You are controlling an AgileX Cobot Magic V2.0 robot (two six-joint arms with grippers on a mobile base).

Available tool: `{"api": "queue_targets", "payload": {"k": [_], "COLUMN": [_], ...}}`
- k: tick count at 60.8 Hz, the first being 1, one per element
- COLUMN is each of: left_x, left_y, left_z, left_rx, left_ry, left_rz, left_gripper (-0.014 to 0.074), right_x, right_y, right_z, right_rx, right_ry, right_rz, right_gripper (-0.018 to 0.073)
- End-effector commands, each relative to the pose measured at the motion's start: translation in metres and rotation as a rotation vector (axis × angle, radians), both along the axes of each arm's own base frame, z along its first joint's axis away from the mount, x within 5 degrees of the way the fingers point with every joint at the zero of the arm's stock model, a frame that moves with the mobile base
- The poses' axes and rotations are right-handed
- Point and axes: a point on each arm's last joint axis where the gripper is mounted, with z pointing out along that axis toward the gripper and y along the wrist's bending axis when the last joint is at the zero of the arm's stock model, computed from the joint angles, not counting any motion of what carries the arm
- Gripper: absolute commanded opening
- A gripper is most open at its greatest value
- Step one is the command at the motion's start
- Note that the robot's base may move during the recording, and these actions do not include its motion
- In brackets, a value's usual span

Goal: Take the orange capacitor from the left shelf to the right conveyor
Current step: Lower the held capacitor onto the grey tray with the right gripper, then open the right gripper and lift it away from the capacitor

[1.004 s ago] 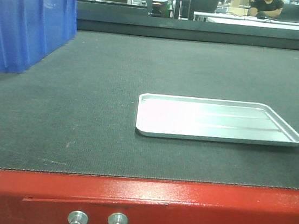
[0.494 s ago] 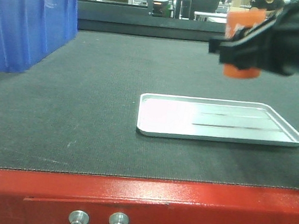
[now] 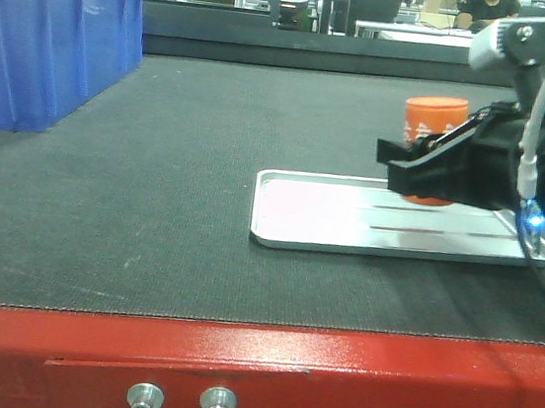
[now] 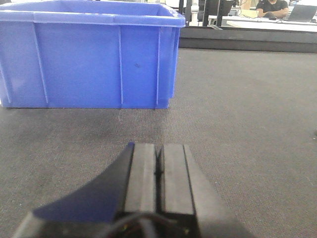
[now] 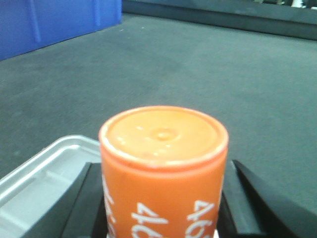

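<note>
Orange capacitor [image 3: 433, 134] is sitting clenched in the right gripper [image 3: 425, 173] at right of frame, over the tray [image 3: 310, 219]; whether it touches the tray cannot be told; releasing remains. Left gripper [image 4: 159, 168] is idling closed, empty.

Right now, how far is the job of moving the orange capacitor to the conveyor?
Done: the orange capacitor is off the shelf and over the conveyor. In hand: the right gripper holds it upright above the silver tray; whether it touches the tray cannot be told. Left: any lowering still needed, release and withdraw. The left gripper is shut and empty, near the blue bin.
</note>
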Motion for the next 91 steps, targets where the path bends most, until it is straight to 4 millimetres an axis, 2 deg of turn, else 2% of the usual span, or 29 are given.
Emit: {"api": "queue_targets", "payload": {"k": [1, 10, 28, 34, 39, 42, 44, 51, 59, 69, 80, 85, 91], "left_x": [-0.002, -0.002, -0.002, -0.002, -0.002, -0.002, -0.002, -0.002, -0.002, -0.002, -0.002, -0.002, -0.002], "left_y": [0.001, 0.001, 0.001, 0.001, 0.001, 0.001, 0.001, 0.001, 0.001, 0.001, 0.001, 0.001, 0.001], "left_z": [0.011, 0.011, 0.011, 0.011, 0.011, 0.011, 0.011, 0.011, 0.011, 0.011, 0.011, 0.011, 0.011], "left_rx": [-0.011, -0.011, -0.011, -0.011, -0.011, -0.011, -0.011, -0.011, -0.011, -0.011, -0.011, -0.011, -0.011], "left_ry": [-0.107, -0.107, -0.107, -0.107, -0.107, -0.107, -0.107, -0.107, -0.107, -0.107, -0.107, -0.107, -0.107], "left_rz": [0.006, 0.006, 0.006, 0.006, 0.006, 0.006, 0.006, 0.006, 0.006, 0.006, 0.006, 0.006, 0.006], "left_gripper": [-0.0127, -0.0127, -0.0127, -0.0127, -0.0127, -0.0127, -0.0127, -0.0127, -0.0127, -0.0127, -0.0127, -0.0127, -0.0127], "right_x": [0.003, 0.005, 0.005, 0.005, 0.005, 0.005, 0.005, 0.003, -0.003, -0.015, -0.041, -0.058, -0.078], "right_y": [0.002, 0.002, 0.002, 0.002, 0.002, 0.002, 0.002, 0.002, 0.000, -0.004, -0.015, -0.022, -0.030], "right_z": [0.026, 0.017, 0.015, 0.015, 0.015, 0.015, 0.015, 0.020, 0.038, 0.071, 0.110, 0.128, 0.145], "right_rx": [0.097, 0.128, 0.126, 0.127, 0.135, 0.143, 0.143, 0.144, 0.138, 0.103, 0.127, 0.152, 0.142], "right_ry": [-0.187, -0.150, -0.143, -0.143, -0.139, -0.135, -0.135, -0.143, -0.160, -0.144, -0.039, -0.017, 0.002], "right_rz": [0.027, 0.028, 0.027, 0.027, 0.027, 0.028, 0.028, 0.027, 0.025, 0.010, -0.032, -0.053, -0.079], "right_gripper": [0.0137, 0.0137, 0.0160, 0.0287, 0.0459, 0.0595, 0.0645, 0.0624, 0.0624, 0.0622, 0.0613, 0.0553, 0.0428]}}
